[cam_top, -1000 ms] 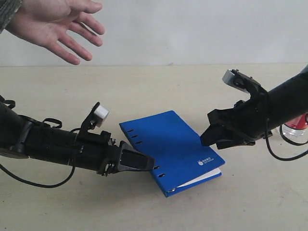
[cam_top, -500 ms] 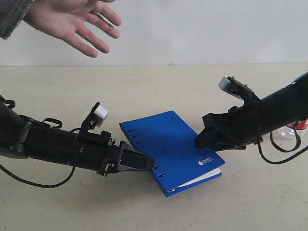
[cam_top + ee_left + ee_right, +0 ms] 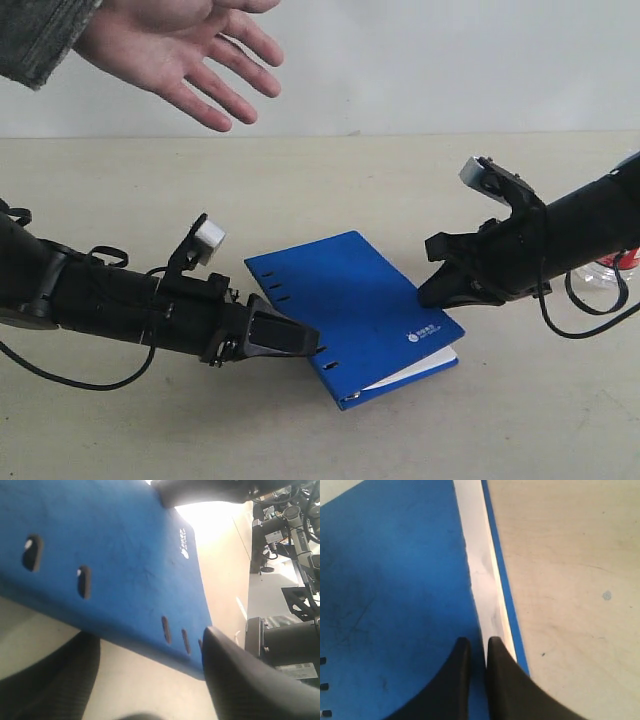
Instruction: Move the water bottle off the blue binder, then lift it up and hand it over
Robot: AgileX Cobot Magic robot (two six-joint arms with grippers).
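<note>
Soft shadows are thrown toward 6 o'clock on the desk [image 3: 320, 180]; left wrist view's glare-washed, fingers [image 3: 250, 680] blurred.

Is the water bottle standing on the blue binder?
No, the water bottle shows behind the right arm, well apart from the blue binder.

Pincer [image 3: 478, 642] closed at blue binder [image 3: 395, 580] edge, poss. nipping cover.
</note>
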